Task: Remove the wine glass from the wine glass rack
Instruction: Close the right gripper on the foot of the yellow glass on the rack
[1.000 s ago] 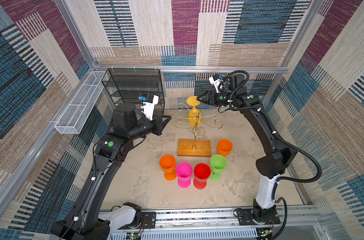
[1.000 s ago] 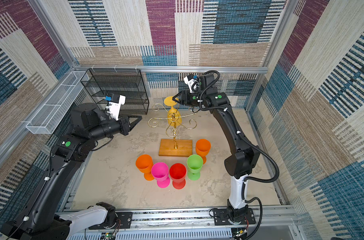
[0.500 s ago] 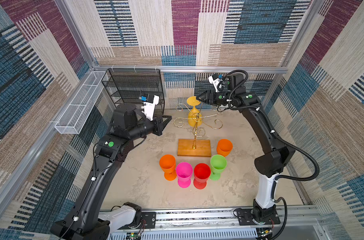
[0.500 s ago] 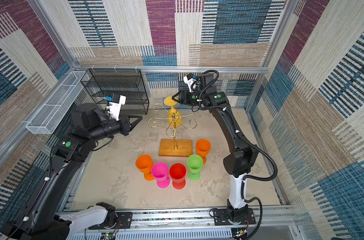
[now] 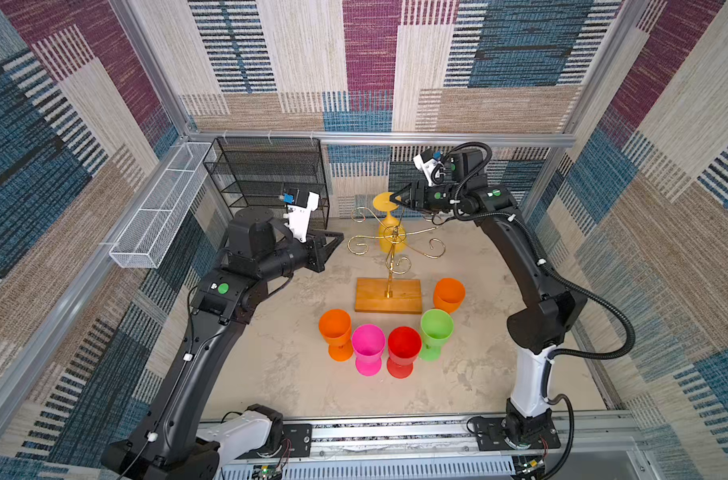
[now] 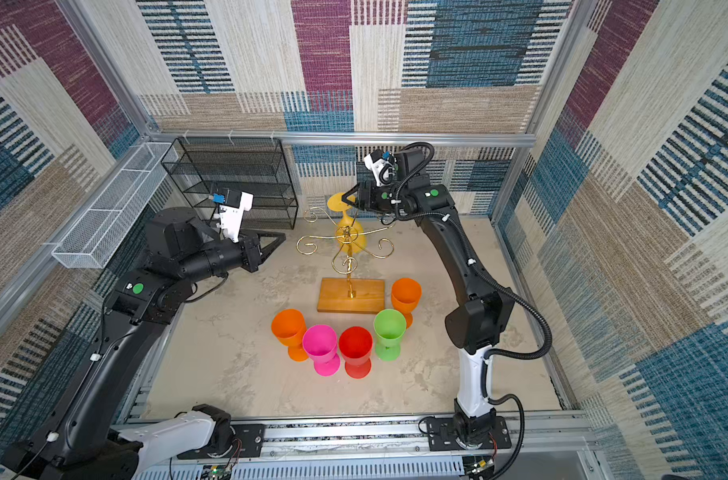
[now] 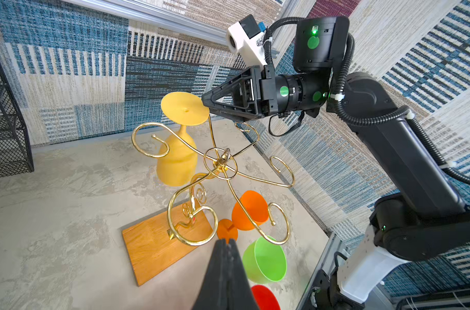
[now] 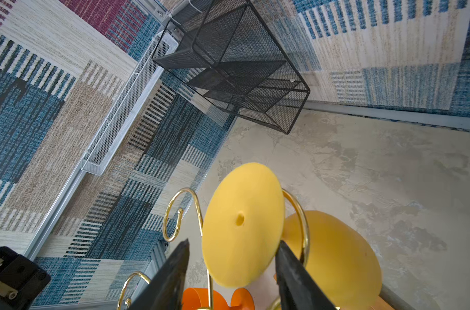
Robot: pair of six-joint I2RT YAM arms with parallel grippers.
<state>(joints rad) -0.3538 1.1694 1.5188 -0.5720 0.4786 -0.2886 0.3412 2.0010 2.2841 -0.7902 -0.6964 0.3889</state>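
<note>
Two things: where's the glass point(image 7: 176, 163), and what are the grippers doing?

Reply: the yellow glass hangs upside down off one scroll arm of the rack point(image 5: 387, 296), on the rack's far side in both top views, with the foot disc up top. The right gripper point(image 8: 233, 241) is level with that disc, jaws spread either side of its rim. One finger point(image 8: 290, 268) looks like it's touching the edge and the other has a clear gap, so no pinch.

OP: and the left one?

Reply: the left gripper point(image 7: 225, 243) is pressed together with nothing in it, up in the air to the left of the rack and apart from it. Five spare glasses point(image 5: 403, 344) stand upright on the table point(image 5: 270, 374) just in front of the wooden base: orange, pink, red and green, plus another orange by the base's right end.
</note>
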